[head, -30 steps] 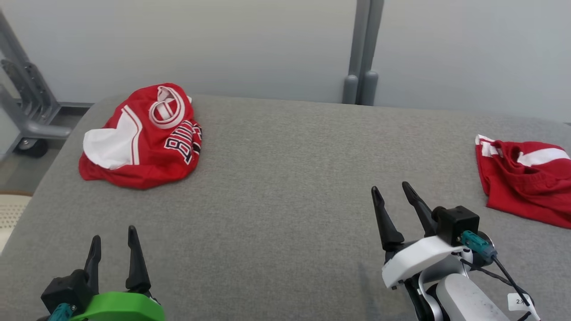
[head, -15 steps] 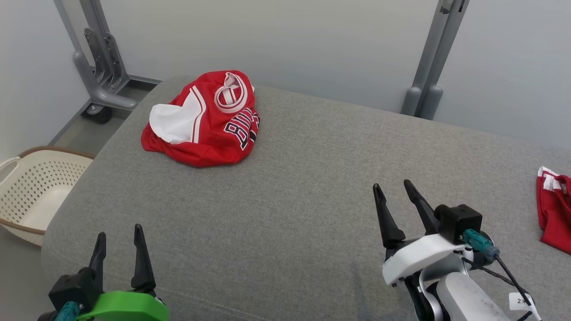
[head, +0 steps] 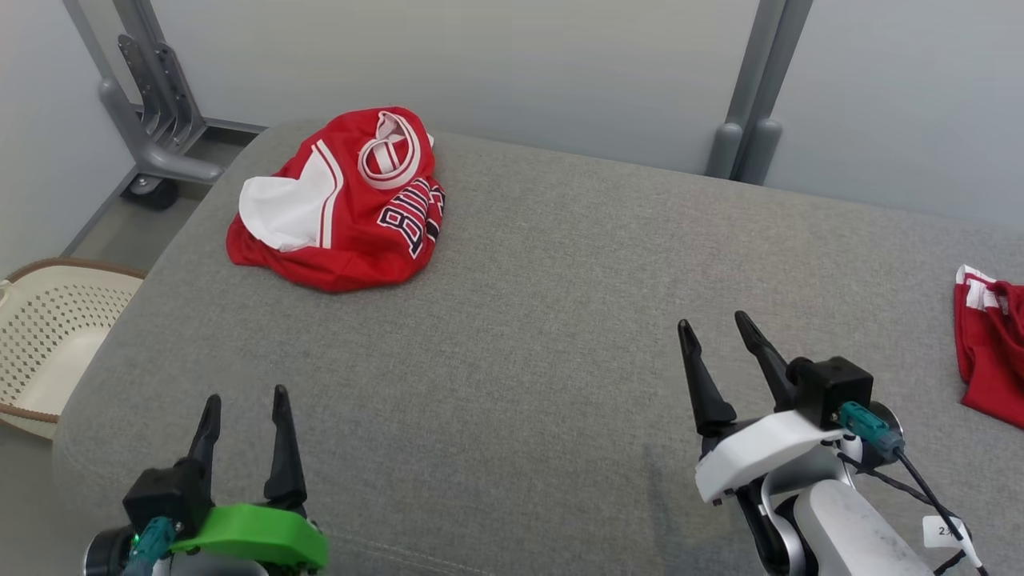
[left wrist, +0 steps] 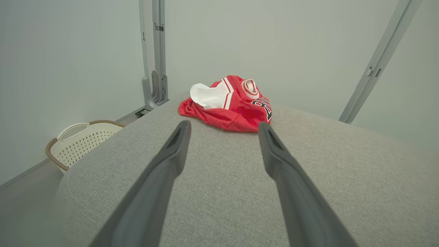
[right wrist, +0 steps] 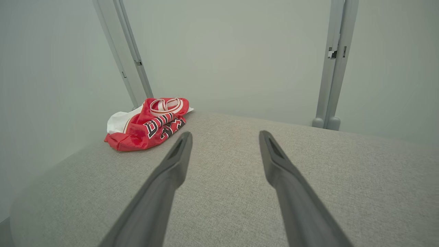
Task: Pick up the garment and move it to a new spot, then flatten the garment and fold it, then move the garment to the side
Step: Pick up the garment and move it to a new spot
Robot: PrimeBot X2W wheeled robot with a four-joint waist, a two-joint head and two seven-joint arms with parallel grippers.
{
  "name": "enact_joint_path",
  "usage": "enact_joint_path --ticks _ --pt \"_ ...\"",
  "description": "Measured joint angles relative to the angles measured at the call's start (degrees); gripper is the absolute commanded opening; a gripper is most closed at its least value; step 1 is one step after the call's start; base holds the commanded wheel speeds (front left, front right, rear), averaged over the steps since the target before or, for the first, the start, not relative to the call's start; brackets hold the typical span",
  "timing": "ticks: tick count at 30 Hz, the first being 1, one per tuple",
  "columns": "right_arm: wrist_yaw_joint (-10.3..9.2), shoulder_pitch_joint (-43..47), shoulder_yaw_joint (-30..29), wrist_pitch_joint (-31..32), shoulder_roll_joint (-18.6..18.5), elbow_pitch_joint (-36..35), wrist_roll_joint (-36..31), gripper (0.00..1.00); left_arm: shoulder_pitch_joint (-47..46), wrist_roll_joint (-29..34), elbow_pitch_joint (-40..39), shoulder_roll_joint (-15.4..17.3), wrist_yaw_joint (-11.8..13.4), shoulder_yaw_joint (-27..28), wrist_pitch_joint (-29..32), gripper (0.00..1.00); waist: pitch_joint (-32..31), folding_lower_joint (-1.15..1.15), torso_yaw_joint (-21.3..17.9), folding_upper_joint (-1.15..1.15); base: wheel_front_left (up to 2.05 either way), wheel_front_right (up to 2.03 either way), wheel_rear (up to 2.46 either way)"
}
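Item: crumpled red garment (head: 336, 208), at eleven o'clock on the grey bench (head: 520, 320), untouched. Left end effector (head: 246, 394) and right end effector (head: 711, 319): both spread, empty, well short of it. A raised fold is best pinched.

At ten o'clock, we read black, white-edged capitals on the crumpled red jersey (head: 336, 232). They begin "BU", and the rest is lost in the folds. At four o'clock, a small white tag (head: 942, 530) shows a "2"; what follows is illegible.
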Motion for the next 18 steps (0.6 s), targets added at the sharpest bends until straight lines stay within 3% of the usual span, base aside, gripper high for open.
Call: enact_joint_path --ticks 4,10,18 --pt "-0.32 -0.63 -0.52 0.77 -0.79 -1.29 -0.68 1.00 -3.43 2.24 -0.48 0.03 0.00 -1.85 1.34 1.00 1.45 0.00 -0.53 0.00 0.00 0.00 0.00" --pt "-0.33 -3.96 -1.30 2.37 -2.69 -3.70 -2.61 1.00 -16.40 3.41 0.23 0.45 0.00 -2.72 5.26 1.00 4.99 0.00 -1.46 0.00 0.00 0.00 0.00" --pt "-0.33 -8.52 0.09 4.55 -3.13 -6.41 -4.57 1.00 -31.21 1.60 7.22 2.23 0.00 3.03 15.04 1.00 8.84 0.00 -4.15 0.00 0.00 0.00 0.00"
